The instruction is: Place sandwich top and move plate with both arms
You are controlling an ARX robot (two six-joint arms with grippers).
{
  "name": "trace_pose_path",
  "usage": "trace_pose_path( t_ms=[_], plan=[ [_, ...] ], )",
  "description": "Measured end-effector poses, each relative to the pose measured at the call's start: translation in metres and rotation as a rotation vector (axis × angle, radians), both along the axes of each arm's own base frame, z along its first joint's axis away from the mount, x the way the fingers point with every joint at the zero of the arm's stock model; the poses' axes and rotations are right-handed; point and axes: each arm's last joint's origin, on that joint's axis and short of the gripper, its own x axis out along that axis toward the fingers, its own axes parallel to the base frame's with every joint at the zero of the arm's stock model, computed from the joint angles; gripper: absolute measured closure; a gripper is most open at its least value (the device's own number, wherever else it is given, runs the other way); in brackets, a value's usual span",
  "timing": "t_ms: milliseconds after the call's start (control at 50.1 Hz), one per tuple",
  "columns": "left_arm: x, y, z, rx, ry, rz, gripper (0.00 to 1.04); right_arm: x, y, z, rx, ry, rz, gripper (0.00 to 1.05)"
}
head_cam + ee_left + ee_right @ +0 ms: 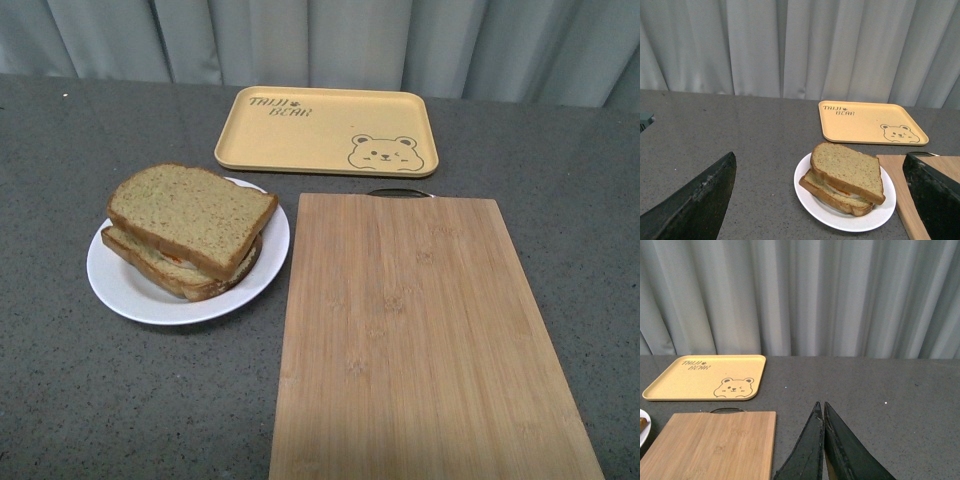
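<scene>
one sandwich top (pixel 847 170) on plate (pixel 807 200), beyond wide-apart left jaws; right jaws together

Left gripper (pixel 820 156) showing two matte black, wedge-shaped fingers (pixel 695 205); right gripper (pixel 821 404) showing narrow black fingers (pixel 840 450) tapering to points, inner edges wearing pale, scuffed.

The sandwich top (pixel 192 215) hides most of the filling (pixel 840 190). The cutting board (pixel 420 330) is cut off at six o'clock; its handle (pixel 400 192) at twelve barely peeks out.
</scene>
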Motion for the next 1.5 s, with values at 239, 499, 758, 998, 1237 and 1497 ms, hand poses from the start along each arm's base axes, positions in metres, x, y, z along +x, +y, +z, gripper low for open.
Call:
trace_pose_path(
  t_ms=[239,499,758,998,1237,1497],
  plan=[
    [0.000,0.000,0.000,0.000,0.000,0.000,0.07,-0.007,0.000,0.001,0.000,-0.005,0.000,1.04],
    [0.000,0.000,0.000,0.000,0.000,0.000,0.07,-0.013,0.000,0.001,0.000,-0.007,0.001,1.04],
    [0.000,0.000,0.000,0.000,0.000,0.000,0.07,-0.018,0.000,0.001,0.000,-0.006,0.001,1.04],
    [0.000,0.000,0.000,0.000,0.000,0.000,0.07,-0.028,0.000,-0.002,0.000,-0.002,0.002,1.04],
    [0.000,0.000,0.000,0.000,0.000,0.000,0.07,-0.028,0.000,-0.002,-0.002,0.000,0.002,0.76],
    [0.000,0.000,0.000,-0.004,0.012,0.006,0.07,-0.028,0.000,-0.002,-0.002,0.000,0.002,0.16]
  ],
)
